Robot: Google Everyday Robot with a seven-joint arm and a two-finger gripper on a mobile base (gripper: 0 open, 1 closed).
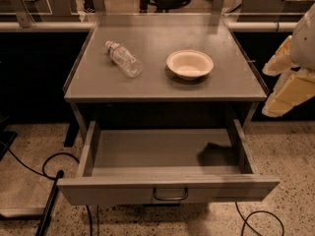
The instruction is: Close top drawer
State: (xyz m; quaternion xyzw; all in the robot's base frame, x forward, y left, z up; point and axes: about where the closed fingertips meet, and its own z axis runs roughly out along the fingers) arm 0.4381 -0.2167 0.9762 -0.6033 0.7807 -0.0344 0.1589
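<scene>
The grey worktop point(147, 85) fills the middle of the view. Under its front edge the top drawer point(113, 193) stands pulled far out, its long tray open to the camera and its front panel nearest, with the small dark loop handle point(170, 194) at the panel's centre. The cream-coloured gripper point(284, 82) hangs off the worktop's right edge, near the front right corner, above and to the right of the drawer and apart from it; whether it is open or closed cannot be told, and nothing shows in its hold. A pale bowl point(190, 64) sits right of the worktop's centre. A clear plastic bottle point(123, 59) lies on its side to the left of the bowl.
</scene>
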